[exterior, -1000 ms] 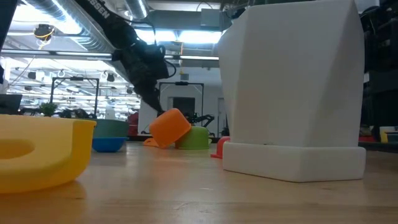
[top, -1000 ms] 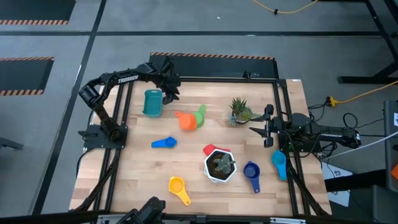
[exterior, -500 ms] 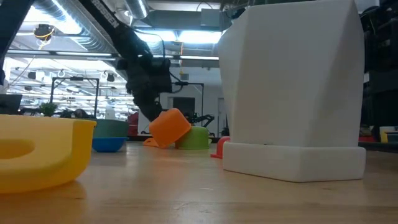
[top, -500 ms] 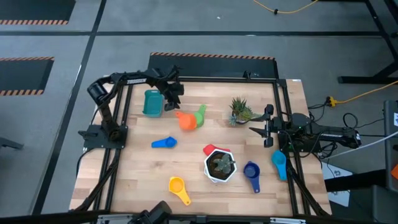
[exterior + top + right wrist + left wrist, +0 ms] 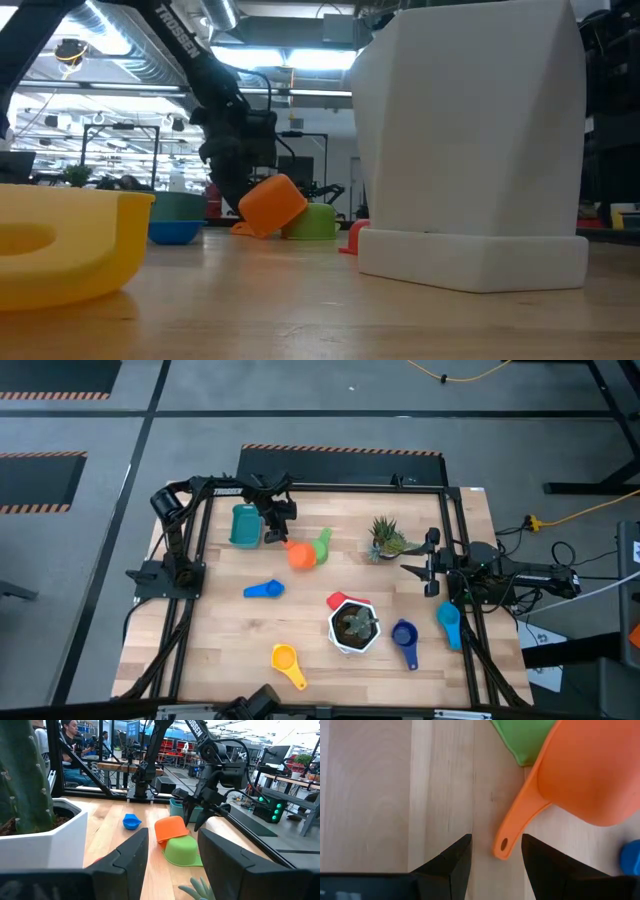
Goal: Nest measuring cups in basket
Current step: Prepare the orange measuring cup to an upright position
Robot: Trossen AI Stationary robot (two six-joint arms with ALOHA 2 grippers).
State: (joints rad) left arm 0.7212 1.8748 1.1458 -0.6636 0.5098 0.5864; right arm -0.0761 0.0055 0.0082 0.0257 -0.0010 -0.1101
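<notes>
left end effector [image 5: 496, 865] | fingers apart, empty | orange cup [image 5: 585, 772] handle tip between them

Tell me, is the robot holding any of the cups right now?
No, nothing is held. The left gripper has open jaws on either side of the orange measuring cup's handle, not closed on it. The right gripper waits open and empty at the table's edge.

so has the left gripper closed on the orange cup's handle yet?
No, the left gripper is open, its fingers either side of the orange cup handle tip.
</notes>
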